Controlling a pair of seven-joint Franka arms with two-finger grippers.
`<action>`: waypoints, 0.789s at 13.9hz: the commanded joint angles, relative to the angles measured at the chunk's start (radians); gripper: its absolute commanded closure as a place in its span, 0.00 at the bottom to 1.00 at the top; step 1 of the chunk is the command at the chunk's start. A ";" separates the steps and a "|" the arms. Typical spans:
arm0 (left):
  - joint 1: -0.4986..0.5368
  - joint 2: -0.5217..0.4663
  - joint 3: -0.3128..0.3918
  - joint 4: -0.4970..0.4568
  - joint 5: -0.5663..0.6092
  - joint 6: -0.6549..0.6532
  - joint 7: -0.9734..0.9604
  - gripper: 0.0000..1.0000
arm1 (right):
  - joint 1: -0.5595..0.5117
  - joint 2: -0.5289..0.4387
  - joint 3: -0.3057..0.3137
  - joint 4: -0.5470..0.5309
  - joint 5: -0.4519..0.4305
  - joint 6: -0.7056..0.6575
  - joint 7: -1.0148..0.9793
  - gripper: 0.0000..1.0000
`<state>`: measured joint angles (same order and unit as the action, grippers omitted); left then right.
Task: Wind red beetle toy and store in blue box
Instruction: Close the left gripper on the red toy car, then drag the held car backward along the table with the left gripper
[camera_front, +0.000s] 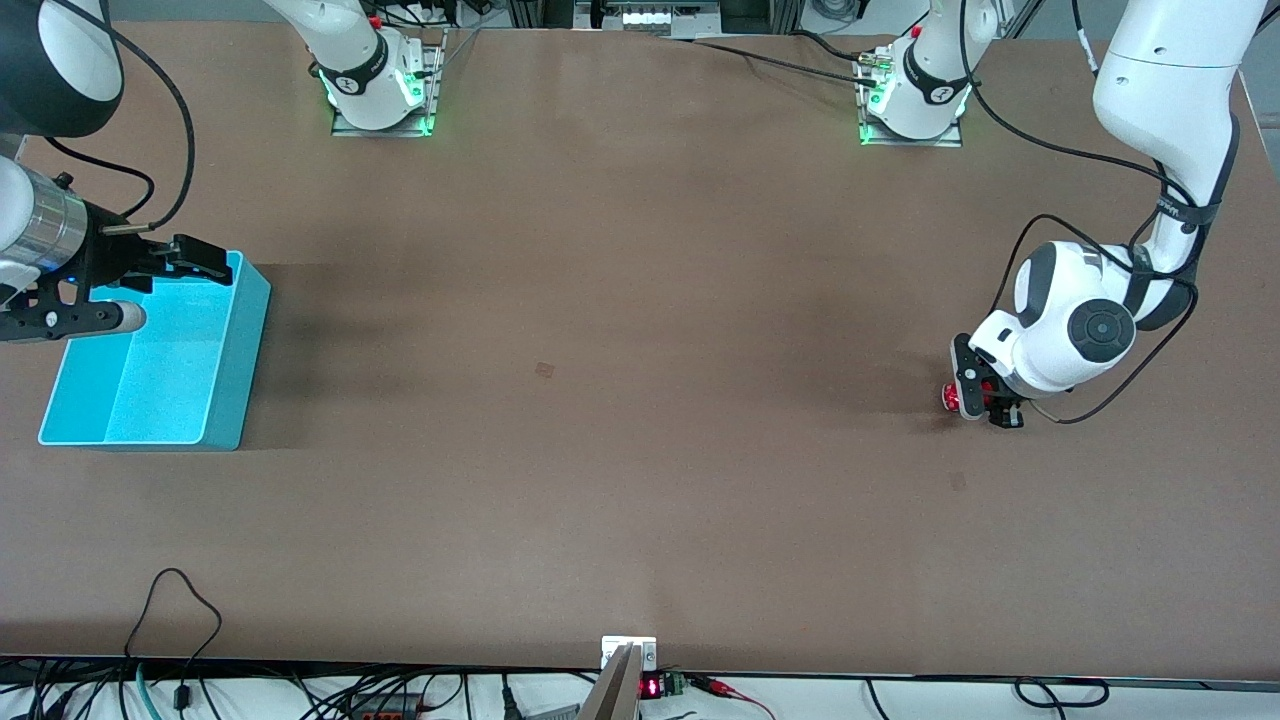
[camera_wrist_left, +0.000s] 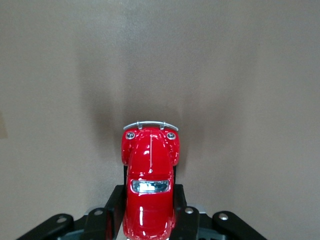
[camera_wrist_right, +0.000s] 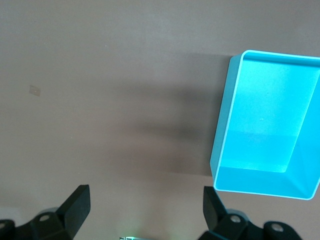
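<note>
The red beetle toy (camera_front: 950, 398) is at the left arm's end of the table, gripped by its sides in my left gripper (camera_front: 978, 400). In the left wrist view the toy (camera_wrist_left: 150, 170) sticks out from between the black fingers (camera_wrist_left: 114, 210), silvery bumper foremost, low over the brown table. I cannot tell whether its wheels touch the table. The blue box (camera_front: 245, 330) stands open and empty at the right arm's end of the table. My right gripper (camera_front: 155, 290) hangs open and empty over the box's end farther from the front camera. In the right wrist view the box (camera_wrist_right: 222, 130) lies beside the right gripper (camera_wrist_right: 146, 207).
The two arm bases (camera_front: 380, 90) (camera_front: 915, 100) stand along the table edge farthest from the front camera. A small square mark (camera_front: 544, 370) is on the table's middle. Cables (camera_front: 180, 600) and a clamp (camera_front: 628, 660) sit at the edge nearest that camera.
</note>
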<state>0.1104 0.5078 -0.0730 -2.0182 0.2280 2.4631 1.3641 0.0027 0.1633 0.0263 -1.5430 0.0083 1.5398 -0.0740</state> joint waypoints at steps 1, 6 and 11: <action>0.005 0.001 -0.007 0.003 0.019 0.005 0.032 0.84 | -0.004 -0.005 0.003 0.001 -0.010 -0.009 -0.004 0.00; 0.008 0.006 -0.007 0.003 0.019 0.000 0.052 0.84 | 0.000 -0.005 0.003 0.003 -0.007 -0.009 -0.003 0.00; 0.087 0.014 -0.005 0.012 0.019 0.002 0.145 0.84 | 0.005 -0.005 0.003 0.003 -0.005 -0.009 -0.001 0.00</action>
<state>0.1481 0.5087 -0.0723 -2.0171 0.2281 2.4632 1.4612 0.0034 0.1633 0.0264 -1.5430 0.0082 1.5398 -0.0740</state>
